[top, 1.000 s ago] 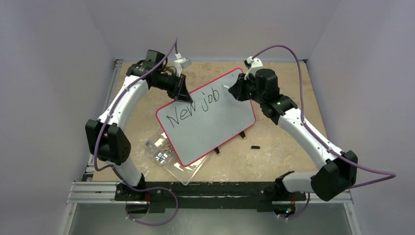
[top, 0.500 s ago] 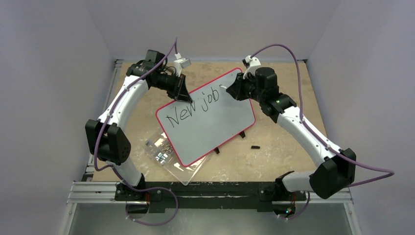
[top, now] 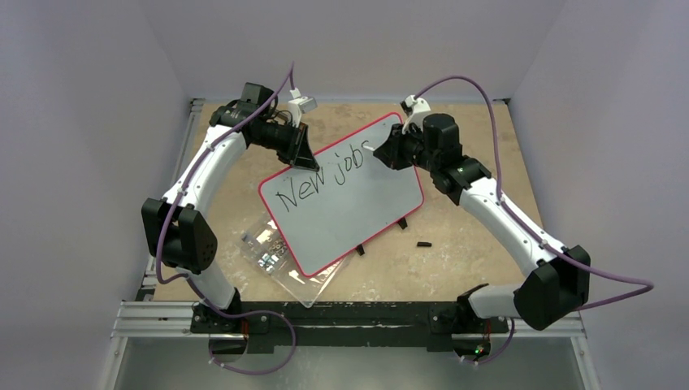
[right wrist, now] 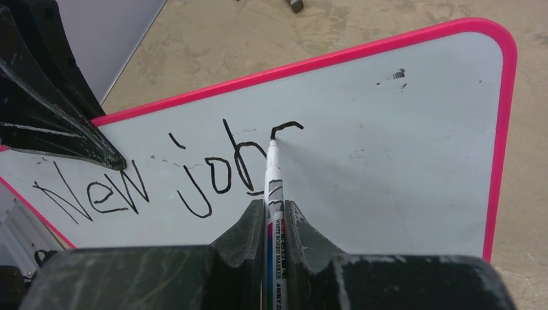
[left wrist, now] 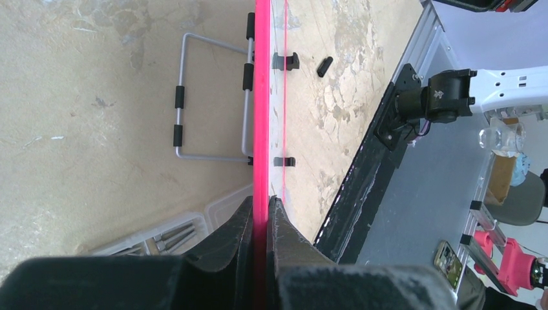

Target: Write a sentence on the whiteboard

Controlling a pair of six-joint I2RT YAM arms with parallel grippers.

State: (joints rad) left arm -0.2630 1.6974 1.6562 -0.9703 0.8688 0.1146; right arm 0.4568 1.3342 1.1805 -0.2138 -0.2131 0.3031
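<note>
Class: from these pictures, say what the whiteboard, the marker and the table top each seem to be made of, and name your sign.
The whiteboard: smooth, faintly glossy white sheet, probably coated board or plastic; its pink-red rim looks plastic. The marker: white plastic barrel with a printed label. The table top: matt, mottled beige, perhaps laminate.

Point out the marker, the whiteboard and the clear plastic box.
marker [right wrist: 274, 197], right wrist view, on the white barrel below the tip.
whiteboard [top: 357, 207], top external view, on the bare white surface of its lower half.
clear plastic box [top: 307, 286], top external view, on its near clear corner.
</note>
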